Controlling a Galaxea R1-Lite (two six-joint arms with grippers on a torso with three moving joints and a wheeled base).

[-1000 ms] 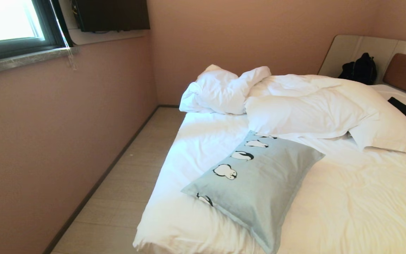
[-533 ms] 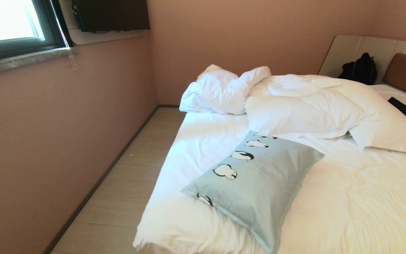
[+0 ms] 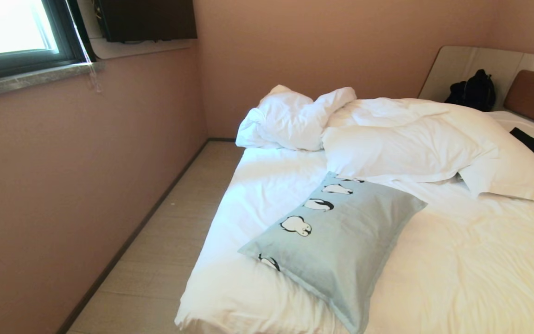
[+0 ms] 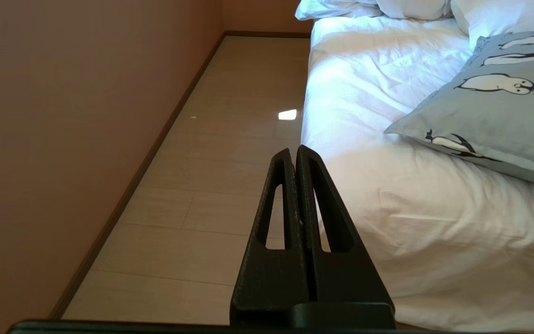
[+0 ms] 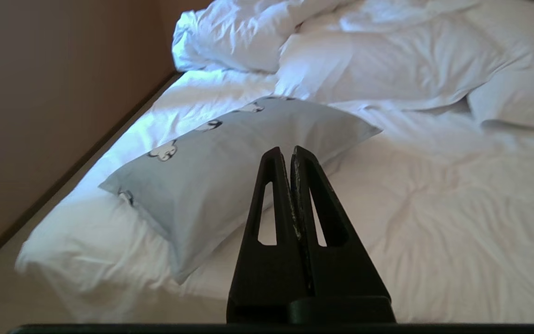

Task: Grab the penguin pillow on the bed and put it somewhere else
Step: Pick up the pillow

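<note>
One wrinkled white bed (image 3: 457, 260), pink walls (image 3: 86, 162).

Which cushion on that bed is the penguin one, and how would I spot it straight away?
Look at the bed with rumpled white sheets. Near its front corner on the floor side lies the penguin pillow, flat on the sheet, set at a slant. The pillows behind it are plain white; this one is light blue with a row of black-and-white penguins.
</note>
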